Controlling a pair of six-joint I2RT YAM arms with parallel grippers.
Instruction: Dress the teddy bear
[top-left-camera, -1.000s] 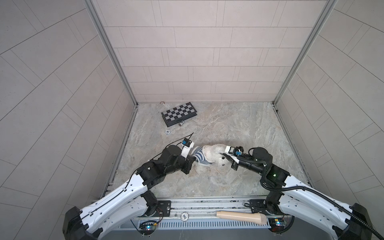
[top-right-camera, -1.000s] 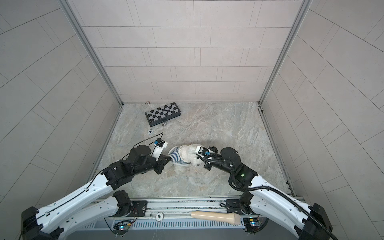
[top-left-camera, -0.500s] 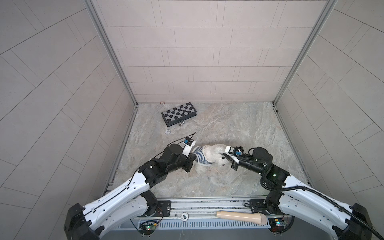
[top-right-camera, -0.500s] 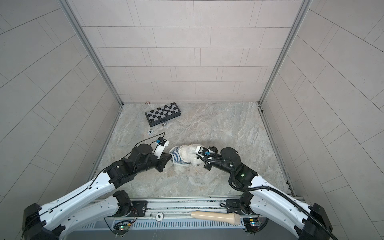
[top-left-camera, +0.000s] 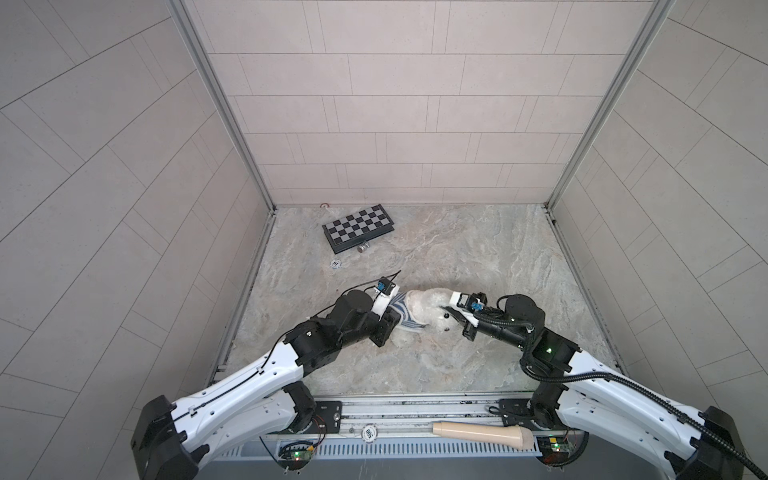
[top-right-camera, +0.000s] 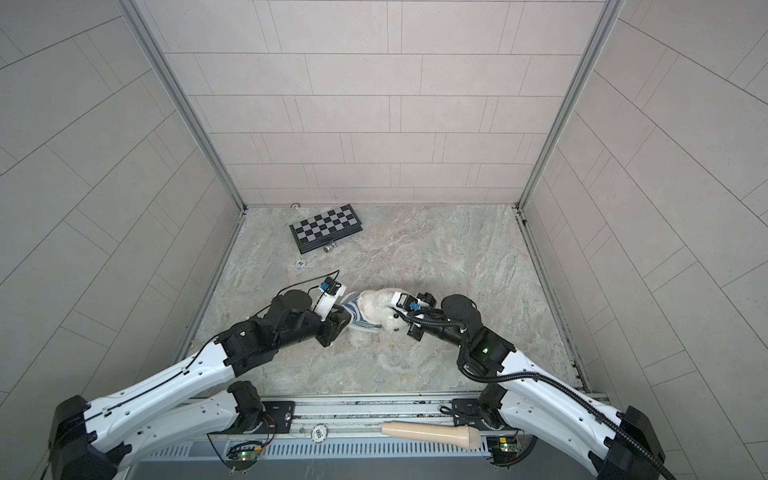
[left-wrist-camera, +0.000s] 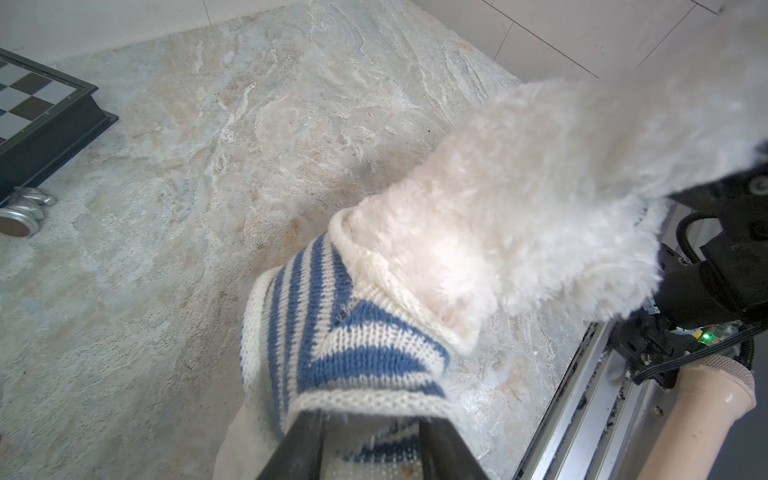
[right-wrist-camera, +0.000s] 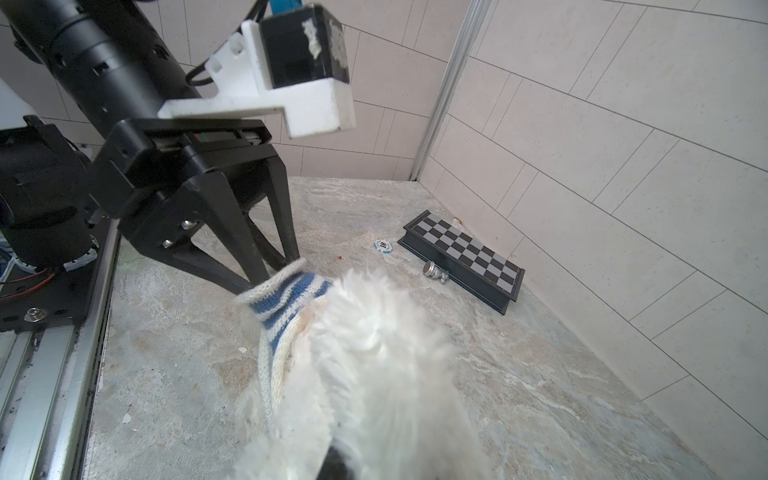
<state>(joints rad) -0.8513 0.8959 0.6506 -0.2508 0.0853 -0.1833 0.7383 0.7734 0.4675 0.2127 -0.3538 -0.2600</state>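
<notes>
- Since a second ago, the left gripper (right-wrist-camera: 274, 272) is spreading its jaws off the hem of the striped shirt (left-wrist-camera: 332, 332). The two fingers are now standing apart, one on either side of that hem.
- The left arm (top-left-camera: 249, 386) and right arm (top-left-camera: 602, 386) are reaching in low from the near rail (top-left-camera: 415, 409) toward the middle of the tabletop (top-left-camera: 478, 249), wrists facing each other.
- A beige tapered cylinder (top-left-camera: 482, 432) is lying along the rail by the right arm's base, well apart from the work.
- A chessboard (top-left-camera: 358, 227) is lying near the back wall, left of centre, well apart from both grippers.
- The teddy bear (top-left-camera: 424, 305) is stretching between the grippers at mid-table. Its long axis is running left to right in both top views, with the head toward the right and the body end toward the left.
- The right gripper (top-left-camera: 449, 319) is clamping narrowly on the bear's head, beside the dark eyes.
- The shirt is covering only the bear's body end.
- A silver chess piece (top-left-camera: 363, 248) is lying on its side just beside the board's near edge.
- A poker chip (top-left-camera: 336, 264) is lying between the board and the left gripper.
</notes>
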